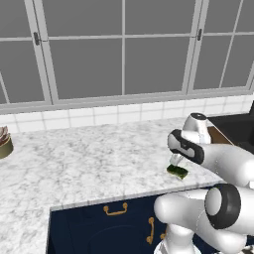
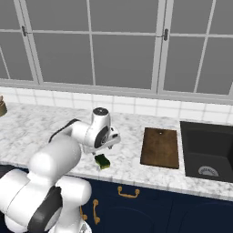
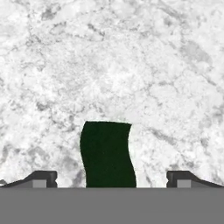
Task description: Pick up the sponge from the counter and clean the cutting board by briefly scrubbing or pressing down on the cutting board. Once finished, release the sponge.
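Presently on hand — one kitchen scene, itemised.

Item: counter (image 1: 89,158), white marble with grey veins, running beneath a band of pale wall tile and a row of large grey-paned windows. Navy cabinets (image 1: 99,228) with brass handles sit below its front edge.

Item: sponge (image 2: 103,161), small block, dark green top over a yellow-green layer. Lies flat on the counter near the front edge, directly under the robot's hand. From the left base view it shows (image 1: 177,171) just below the hand, resting on marble. In the hand view its dark green top (image 3: 107,154) sits between the two finger tips, touching neither.

Item: gripper (image 3: 112,178), pointing down at the counter. Jaws spread wide, one dark tip at either side of the sponge with bare marble showing in both gaps; nothing is pinched. From the right base view the hand hangs just above the sponge, and whether the tips reach the marble cannot be told.

Item: cutting board (image 2: 159,147), flat brown wooden slab, lying on the counter well to the right of the sponge, bare on top. Its far corner edges into the left base view behind the arm.

Item: sink (image 2: 207,152), dark basin set into the counter — just beside the cutting board's right edge.

Item: small brownish container (image 1: 5,144) at the far left of the counter, well apart from everything else; contents too small to identify.
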Motion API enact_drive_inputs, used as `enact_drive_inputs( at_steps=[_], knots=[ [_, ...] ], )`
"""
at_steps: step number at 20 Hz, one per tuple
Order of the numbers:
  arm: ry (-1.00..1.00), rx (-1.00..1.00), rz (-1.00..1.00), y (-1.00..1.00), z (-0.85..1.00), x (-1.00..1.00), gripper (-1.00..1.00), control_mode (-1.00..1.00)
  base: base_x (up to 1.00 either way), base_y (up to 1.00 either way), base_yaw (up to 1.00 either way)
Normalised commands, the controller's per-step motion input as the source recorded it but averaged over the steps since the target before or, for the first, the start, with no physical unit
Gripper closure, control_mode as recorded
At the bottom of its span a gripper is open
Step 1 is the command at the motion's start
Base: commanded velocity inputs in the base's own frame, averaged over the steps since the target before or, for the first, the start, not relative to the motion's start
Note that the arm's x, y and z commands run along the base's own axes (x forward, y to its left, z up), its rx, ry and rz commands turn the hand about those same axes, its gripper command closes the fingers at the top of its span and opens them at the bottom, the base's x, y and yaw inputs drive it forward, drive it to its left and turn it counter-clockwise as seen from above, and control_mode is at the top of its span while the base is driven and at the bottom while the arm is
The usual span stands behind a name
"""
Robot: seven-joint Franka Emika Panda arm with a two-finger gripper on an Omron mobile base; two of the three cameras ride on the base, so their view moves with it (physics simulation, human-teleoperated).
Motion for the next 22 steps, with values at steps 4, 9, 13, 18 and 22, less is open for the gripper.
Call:
enact_drive_inputs(
  at_steps=[4,9,13,18,22],
  knots=[
    [0.02,0.00,0.03,0.00,-0.40,0.00,-1.00,-1.00,0.00,0.00,0.00],
    [0.01,0.00,0.00,0.00,-0.35,-0.02,-1.00,-1.00,0.00,0.00,0.00],
    [0.00,0.00,0.00,0.00,-0.23,-0.05,-1.00,-1.00,0.00,0.00,0.00],
    [0.00,0.00,0.00,0.00,-0.19,0.00,-1.00,-1.00,0.00,0.00,0.00],
    [0.00,0.00,0.00,0.00,-0.19,0.00,-1.00,-1.00,0.00,0.00,0.00]
  ],
)
